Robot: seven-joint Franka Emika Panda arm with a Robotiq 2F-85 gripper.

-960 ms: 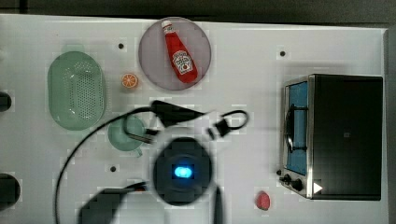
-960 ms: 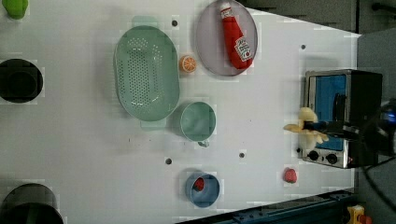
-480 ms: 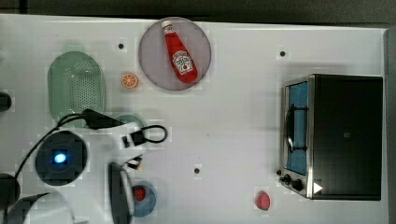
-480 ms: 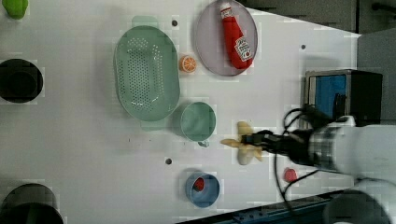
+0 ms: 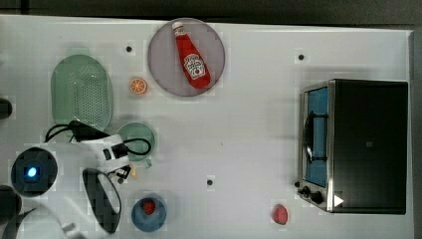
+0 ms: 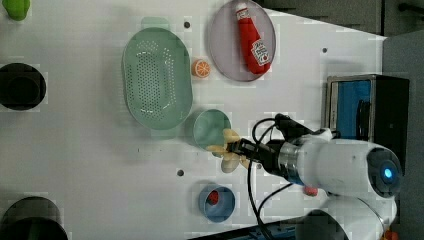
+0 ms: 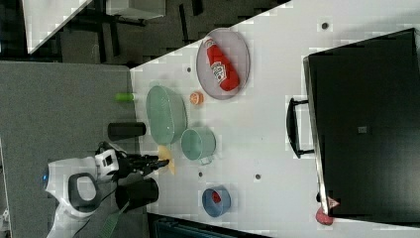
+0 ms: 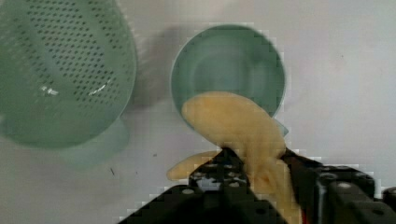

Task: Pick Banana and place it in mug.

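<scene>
The banana, pale yellow and curved, is pinched between my black fingers, and my gripper is shut on it. In the wrist view its free end overlaps the rim of the mint-green mug, whose inside looks bare. The left view has the banana just at the mug's lower right edge, with the gripper behind it. From the top view, the mug sits just right of my wrist, and a bit of banana shows below it. In the right view the banana hangs left of the mug.
A green colander stands right beside the mug. An orange slice and a grey plate with a ketchup bottle lie beyond. A blue bowl sits near the front edge. A toaster oven stands at the top view's right.
My arm has swung from in front of the oven across the table to the mug, carrying the banana all the way. Nothing else has moved.
</scene>
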